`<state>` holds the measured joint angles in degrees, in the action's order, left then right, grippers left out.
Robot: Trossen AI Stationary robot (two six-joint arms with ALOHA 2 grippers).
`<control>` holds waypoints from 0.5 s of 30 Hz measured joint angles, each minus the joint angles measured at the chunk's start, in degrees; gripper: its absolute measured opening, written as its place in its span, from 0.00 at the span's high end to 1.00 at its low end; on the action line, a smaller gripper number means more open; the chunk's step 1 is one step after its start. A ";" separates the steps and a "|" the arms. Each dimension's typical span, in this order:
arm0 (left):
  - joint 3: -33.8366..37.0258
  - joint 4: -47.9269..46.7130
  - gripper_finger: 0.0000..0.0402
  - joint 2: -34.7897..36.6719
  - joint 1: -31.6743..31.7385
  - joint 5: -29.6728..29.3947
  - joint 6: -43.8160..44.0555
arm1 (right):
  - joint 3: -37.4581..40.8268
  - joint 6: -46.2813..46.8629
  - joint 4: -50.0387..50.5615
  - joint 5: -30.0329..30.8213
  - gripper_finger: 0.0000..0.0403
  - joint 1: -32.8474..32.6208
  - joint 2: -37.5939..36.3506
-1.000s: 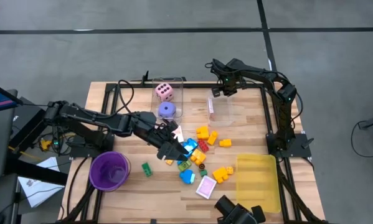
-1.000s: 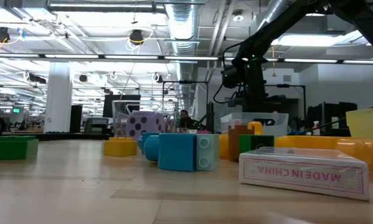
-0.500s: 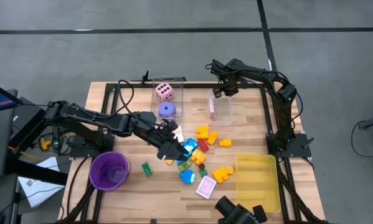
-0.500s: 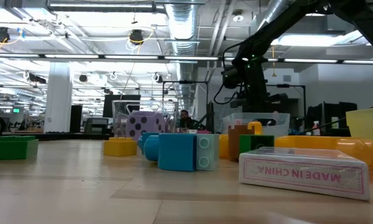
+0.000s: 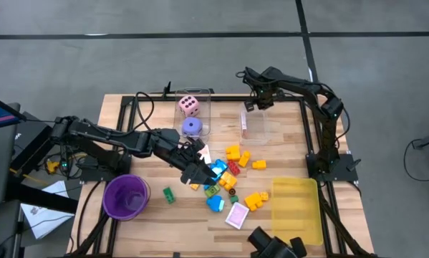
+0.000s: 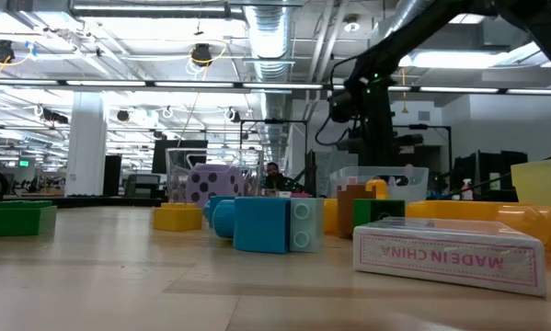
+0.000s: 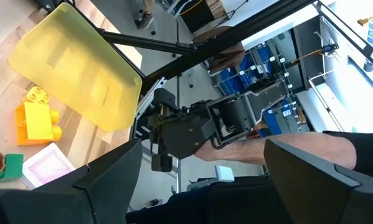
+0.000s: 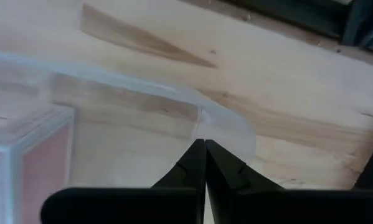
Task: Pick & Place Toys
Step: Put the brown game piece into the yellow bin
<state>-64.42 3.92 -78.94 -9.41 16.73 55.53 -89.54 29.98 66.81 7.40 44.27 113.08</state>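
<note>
Small bright plastic toy blocks (image 5: 232, 175) lie scattered mid-table, with no common heading. The left gripper (image 5: 197, 174) hovers wide-fingered and empty at their edge. The right gripper (image 5: 259, 102), pinched shut on nothing, hangs over the clear plastic box (image 5: 256, 125).

- yellow, orange, blue, green and red blocks (image 5: 232, 174) lie scattered mid-table
- pink dotted die (image 5: 189, 106) and purple die (image 5: 192, 127) lie farther back
- pink-white card (image 5: 237, 215) lies flat near the front

Grey concrete floor (image 5: 200, 43) crossed by dark seam lines, pale wooden plank tabletop (image 5: 128, 229) on a black metal frame, open industrial hall behind, exposed silver ceiling ducts (image 6: 275, 37), white pillar (image 6: 86, 142), bright strip lights (image 6: 459, 60).
</note>
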 joint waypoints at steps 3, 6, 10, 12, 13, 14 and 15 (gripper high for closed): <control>0.00 0.00 0.17 0.00 0.00 0.00 -0.04 | -0.02 0.59 -0.07 -0.02 1.00 0.07 -1.29; 0.00 0.00 0.17 0.00 0.00 0.00 -0.10 | 0.00 0.99 -0.07 -0.08 1.00 0.47 -3.22; 0.00 0.00 0.17 0.00 0.00 0.00 -0.15 | 0.00 0.61 -2.50 -1.97 1.00 0.57 -7.42; 0.00 0.00 0.17 0.00 0.00 0.00 -0.15 | 0.00 -0.23 -4.16 -3.56 1.00 0.37 -10.56; 0.00 0.00 0.17 0.00 -0.02 0.00 -0.15 | 0.00 -0.79 -4.73 -4.23 1.00 0.19 -12.33; 0.00 0.00 0.17 0.00 -0.10 0.00 -0.15 | 0.00 -1.61 -5.16 -4.74 1.00 -0.05 -14.05; 0.00 0.00 0.17 0.00 -0.20 0.00 -0.15 | 0.00 -2.51 -5.48 -5.02 1.00 -0.32 -15.95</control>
<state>-64.42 3.92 -78.94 -9.61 16.73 55.37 -89.54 27.47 61.32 2.37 43.95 97.12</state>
